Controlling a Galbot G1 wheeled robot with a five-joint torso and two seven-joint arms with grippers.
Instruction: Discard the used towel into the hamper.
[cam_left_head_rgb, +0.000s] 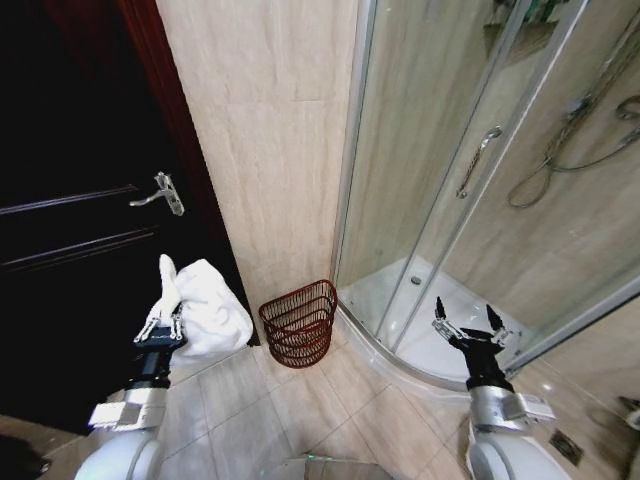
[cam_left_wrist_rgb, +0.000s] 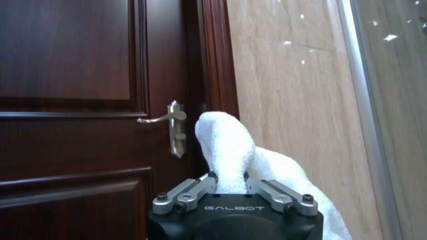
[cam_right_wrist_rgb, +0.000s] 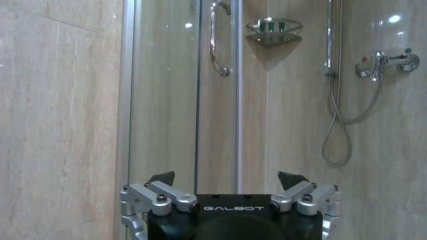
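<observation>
1. The left gripper (cam_left_head_rgb: 163, 322) sits at the lower left of the head view, its jaws clamped on a white towel (cam_left_head_rgb: 205, 305).
2. One end of the towel stands up above the jaws; the bulk hangs bunched to the right of the gripper, in front of the dark door (cam_left_head_rgb: 70, 200).
3. In the left wrist view the towel (cam_left_wrist_rgb: 230, 150) rises from between the jaws of the left gripper (cam_left_wrist_rgb: 230, 186), with the door handle (cam_left_wrist_rgb: 170, 125) just beyond it and the beige wall (cam_left_wrist_rgb: 293, 90) alongside.
4. The hamper (cam_left_head_rgb: 299, 322) stands on the tiled floor (cam_left_head_rgb: 300, 410) at lower centre of the head view, against the wall and just beside the curved edge of the shower (cam_left_head_rgb: 450, 180).
5. The towel is left of the hamper and apart from it, not over its opening.
6. The right gripper (cam_left_head_rgb: 468, 326) is at the lower right of the head view, in front of the shower base, its jaws spread wide and holding nothing.
7. In the right wrist view the right gripper (cam_right_wrist_rgb: 227, 182) faces the shower glass, with the hose (cam_right_wrist_rgb: 340, 125) behind.
</observation>
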